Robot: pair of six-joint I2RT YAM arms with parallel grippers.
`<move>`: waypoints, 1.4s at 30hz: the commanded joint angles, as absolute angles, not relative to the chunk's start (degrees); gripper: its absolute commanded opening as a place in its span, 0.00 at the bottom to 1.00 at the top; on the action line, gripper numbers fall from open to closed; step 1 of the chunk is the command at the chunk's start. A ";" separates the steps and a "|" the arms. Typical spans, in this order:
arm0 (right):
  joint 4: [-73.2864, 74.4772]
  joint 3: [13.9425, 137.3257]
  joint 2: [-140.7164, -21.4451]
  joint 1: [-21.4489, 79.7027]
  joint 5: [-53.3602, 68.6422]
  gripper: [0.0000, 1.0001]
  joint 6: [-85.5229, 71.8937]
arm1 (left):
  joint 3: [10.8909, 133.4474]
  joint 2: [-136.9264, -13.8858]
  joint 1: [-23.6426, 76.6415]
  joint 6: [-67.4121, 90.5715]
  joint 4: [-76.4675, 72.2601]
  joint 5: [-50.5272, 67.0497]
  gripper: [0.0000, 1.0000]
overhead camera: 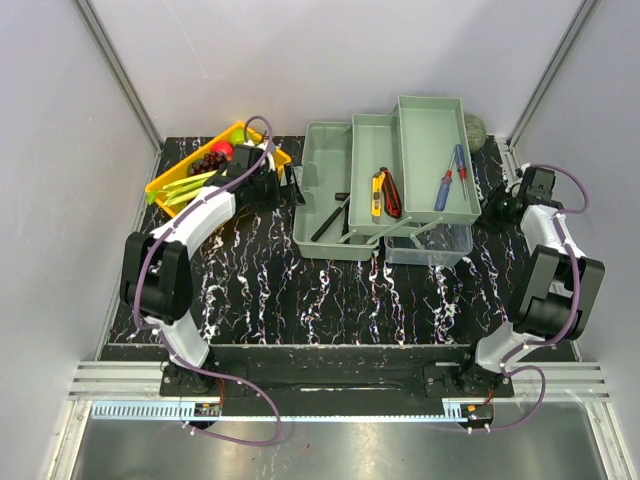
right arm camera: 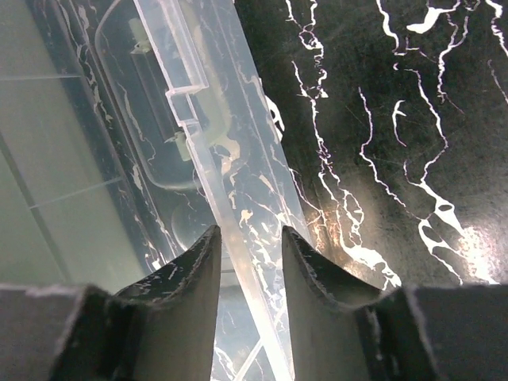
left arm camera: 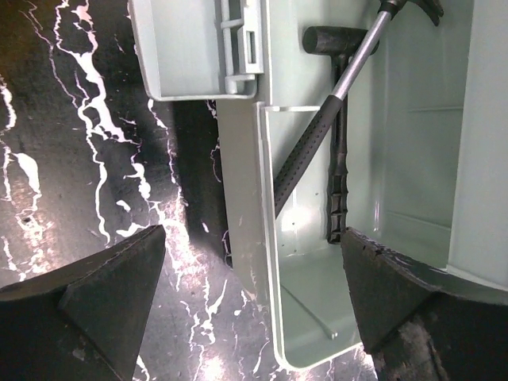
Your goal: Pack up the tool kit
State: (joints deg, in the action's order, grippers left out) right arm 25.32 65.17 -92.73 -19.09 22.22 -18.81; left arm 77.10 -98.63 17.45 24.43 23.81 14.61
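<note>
The pale grey-green toolbox (overhead camera: 325, 190) stands open at the back middle, its trays fanned out to the right. The middle tray holds yellow and red cutters (overhead camera: 384, 192). The right tray holds red and blue screwdrivers (overhead camera: 448, 178). The clear lid (overhead camera: 430, 243) lies in front. A hammer (left arm camera: 317, 143) lies inside the left bin. My left gripper (overhead camera: 283, 188) is open wide, its fingers straddling the bin's left wall (left arm camera: 252, 234). My right gripper (overhead camera: 492, 205) is at the toolbox's right side, narrowly open, with the clear lid's rim (right arm camera: 230, 182) running between its fingers (right arm camera: 250, 232).
A yellow tray (overhead camera: 175, 180) of fruit and vegetables sits at the back left, just behind my left arm. A round green object (overhead camera: 474, 130) lies behind the right tray. The mat is black with white veins (overhead camera: 300, 290). Metal frame posts stand at the back corners.
</note>
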 commanded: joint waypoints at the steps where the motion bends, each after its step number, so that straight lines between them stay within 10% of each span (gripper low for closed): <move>1: 23.73 66.00 -93.25 -17.67 23.30 0.37 -14.60 | 81.12 -100.89 16.88 27.68 20.75 17.92 0.95; 10: 24.52 66.27 -93.78 -12.83 12.49 0.32 -11.86 | 83.58 -104.50 16.17 28.56 19.77 19.60 0.96; 18: 24.79 66.97 -92.91 -9.32 3.62 0.00 -11.43 | 84.20 -106.70 16.17 28.04 19.51 17.93 0.95; 42: 33.31 77.78 -80.69 -2.99 -14.41 0.00 -9.58 | 76.21 -104.94 19.33 31.02 11.78 17.22 0.80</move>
